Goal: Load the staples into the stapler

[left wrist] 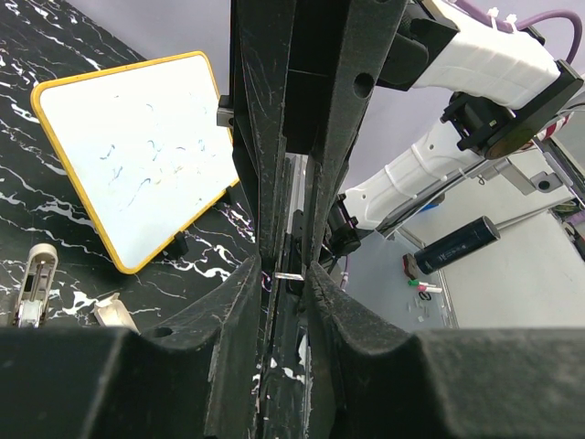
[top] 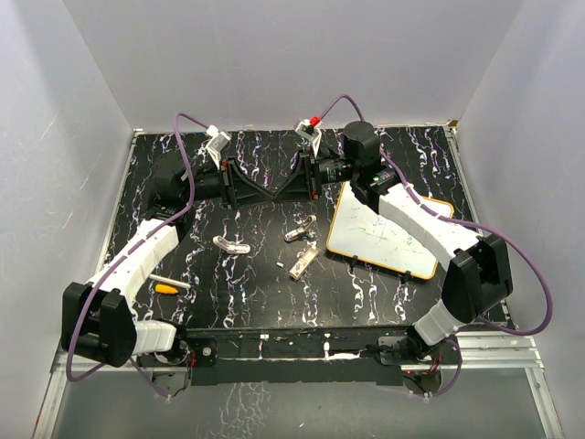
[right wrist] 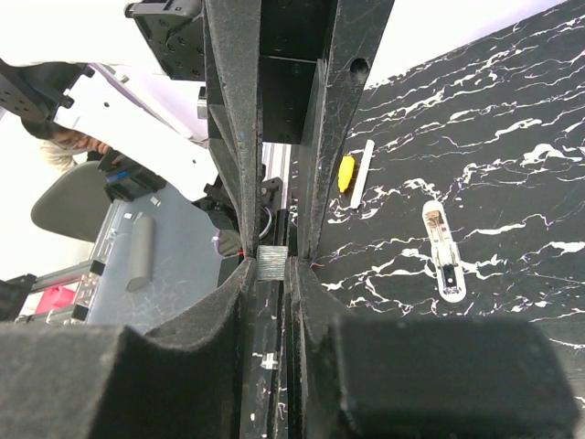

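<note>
White arm shells [top: 146, 256], black joints [top: 101, 325]; purple cables [top: 187, 174]

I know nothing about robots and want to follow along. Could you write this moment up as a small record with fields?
table: black marbled top
right jaws: shut on the staples, a small ribbed strip
left jaws: tip to tip with the right jaws, narrow gap, grip unclear
stapler: white, lying open, untouched
whiteboard: orange-framed, flat beneath the right arm
pen: white, beside an orange cap, near the left arm
</note>
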Motion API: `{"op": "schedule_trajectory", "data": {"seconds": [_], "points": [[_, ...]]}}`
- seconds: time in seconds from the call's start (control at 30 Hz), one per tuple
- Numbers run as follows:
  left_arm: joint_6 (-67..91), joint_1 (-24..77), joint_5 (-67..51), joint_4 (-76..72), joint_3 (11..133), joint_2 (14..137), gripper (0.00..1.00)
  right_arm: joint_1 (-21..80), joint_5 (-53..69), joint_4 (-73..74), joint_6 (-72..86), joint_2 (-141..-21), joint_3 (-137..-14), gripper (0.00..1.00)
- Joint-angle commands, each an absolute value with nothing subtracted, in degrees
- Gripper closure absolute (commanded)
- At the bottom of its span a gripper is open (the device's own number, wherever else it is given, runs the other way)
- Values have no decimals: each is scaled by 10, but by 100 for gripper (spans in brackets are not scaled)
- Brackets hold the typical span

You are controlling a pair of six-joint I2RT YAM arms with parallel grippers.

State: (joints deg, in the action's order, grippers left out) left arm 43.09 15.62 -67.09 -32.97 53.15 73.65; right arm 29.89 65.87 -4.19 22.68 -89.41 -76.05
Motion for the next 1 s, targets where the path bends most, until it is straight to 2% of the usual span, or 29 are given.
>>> {"op": "schedule_trajectory", "data": {"seconds": [0.0, 0.73, 0.97], "points": [[428, 158, -681, -344, 555, 723, 76, 297, 661, -79, 233, -894, -759, 84], [425, 158, -681, -344, 556, 724, 87, 297, 666, -91, 243, -895, -754, 84], [417, 159, -680, -336, 558, 722, 92, 297, 666, -93, 243, -896, -754, 76]]}}
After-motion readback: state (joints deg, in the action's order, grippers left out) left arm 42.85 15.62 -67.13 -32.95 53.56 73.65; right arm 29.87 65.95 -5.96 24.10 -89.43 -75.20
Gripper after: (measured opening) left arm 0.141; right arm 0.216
